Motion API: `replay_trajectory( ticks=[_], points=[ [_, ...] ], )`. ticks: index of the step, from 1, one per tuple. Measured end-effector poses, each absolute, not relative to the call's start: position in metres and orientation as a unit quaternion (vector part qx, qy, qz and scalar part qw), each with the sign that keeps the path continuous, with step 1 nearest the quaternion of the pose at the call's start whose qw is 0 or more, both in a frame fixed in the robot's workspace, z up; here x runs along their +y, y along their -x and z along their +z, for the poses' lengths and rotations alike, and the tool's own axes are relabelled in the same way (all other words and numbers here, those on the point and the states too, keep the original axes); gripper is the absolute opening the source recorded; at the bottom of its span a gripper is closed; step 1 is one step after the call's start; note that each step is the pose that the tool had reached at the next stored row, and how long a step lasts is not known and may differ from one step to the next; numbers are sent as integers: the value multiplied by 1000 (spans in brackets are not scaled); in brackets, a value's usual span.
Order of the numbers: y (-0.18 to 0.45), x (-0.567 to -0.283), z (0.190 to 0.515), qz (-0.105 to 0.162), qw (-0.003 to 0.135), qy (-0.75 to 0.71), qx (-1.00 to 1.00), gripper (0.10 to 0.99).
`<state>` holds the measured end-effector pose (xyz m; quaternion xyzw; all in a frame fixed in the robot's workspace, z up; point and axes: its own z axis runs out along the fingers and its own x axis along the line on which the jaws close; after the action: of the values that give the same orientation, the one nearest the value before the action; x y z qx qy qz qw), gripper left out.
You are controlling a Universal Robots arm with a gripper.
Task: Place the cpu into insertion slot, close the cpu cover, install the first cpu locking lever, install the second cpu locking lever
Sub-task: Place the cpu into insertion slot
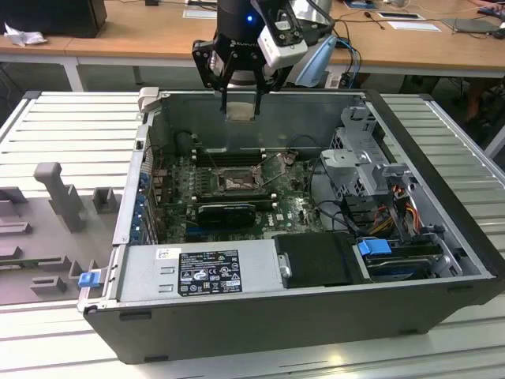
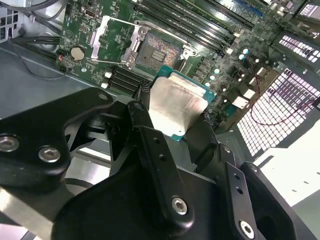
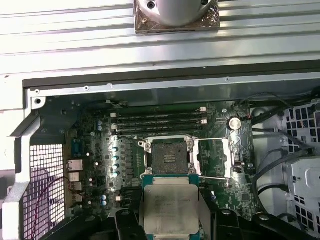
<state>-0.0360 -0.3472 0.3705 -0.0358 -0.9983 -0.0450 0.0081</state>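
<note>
Open computer case (image 1: 260, 316) lies on the ribbed worktop (image 1: 71, 134), with a label (image 1: 208, 272) on its power supply whose print is too small to make out. On the motherboard (image 3: 100, 150) the insertion slot (image 3: 170, 156) sits bare and the cpu cover (image 3: 216, 157) is flipped open. The end effector (image 1: 239, 103) clamps the cpu (image 3: 171, 210) by its edges, well clear of the slot. By my judgement, only the step of picking up the cpu is finished.

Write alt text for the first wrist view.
The gripper holds the cpu, silvery top showing, over an open computer case. Beyond it, the empty insertion slot on the motherboard lies exposed, with the cpu cover swung open beside it.
</note>
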Motion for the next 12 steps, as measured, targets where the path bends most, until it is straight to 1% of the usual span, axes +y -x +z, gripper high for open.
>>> replay_trajectory(
  ticks=[12],
  points=[
    [36,-347,370,-45,7,59,-997,529]
  ],
)
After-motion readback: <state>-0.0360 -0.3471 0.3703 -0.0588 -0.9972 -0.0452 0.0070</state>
